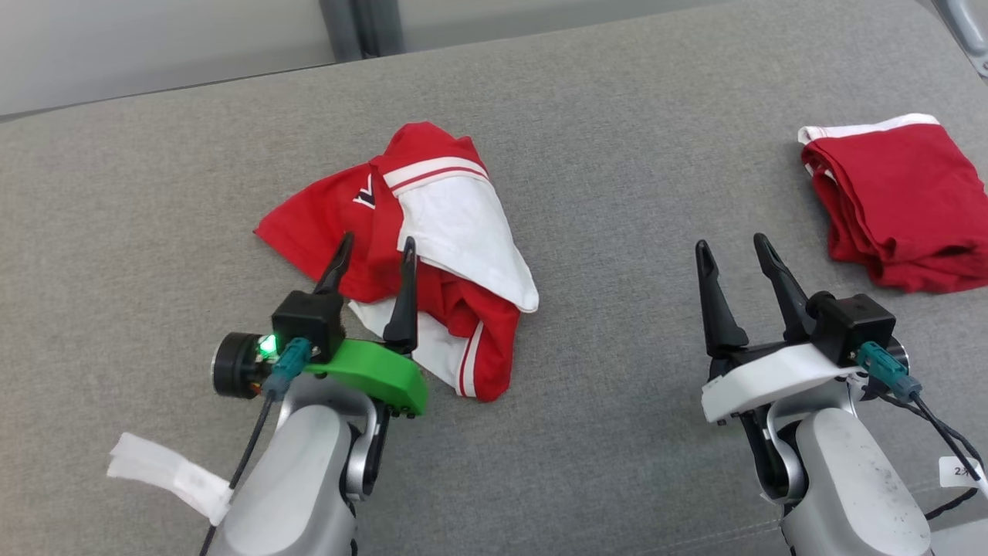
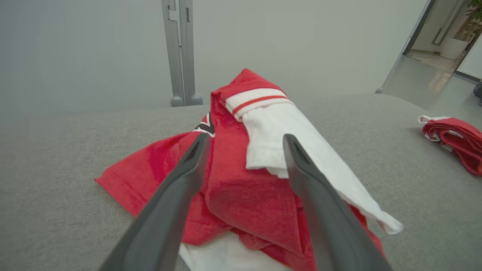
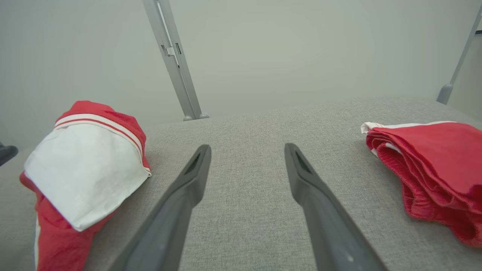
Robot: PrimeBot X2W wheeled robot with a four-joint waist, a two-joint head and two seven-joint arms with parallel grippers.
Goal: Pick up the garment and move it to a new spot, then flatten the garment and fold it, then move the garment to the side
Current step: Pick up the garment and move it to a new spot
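A crumpled red and white garment (image 1: 432, 232) lies in a heap on the grey padded surface, left of centre. The same garment (image 2: 256, 177) has a striped white cuff on top and a white panel draped over red cloth. My left gripper (image 1: 374, 247) hangs open just over the heap's near edge, its fingers (image 2: 180, 188) straddling a red fold with nothing held. My right gripper (image 1: 729, 249) stands open above bare fabric, well to the right of the heap. From the right wrist, the garment (image 3: 83, 177) sits at the left.
A second red garment (image 1: 899, 201), folded, with a white band, lies at the far right, also seen as the folded garment (image 3: 433, 165). The grey surface (image 1: 617, 193) spreads between the two. A metal post (image 2: 180, 56) stands behind the far edge.
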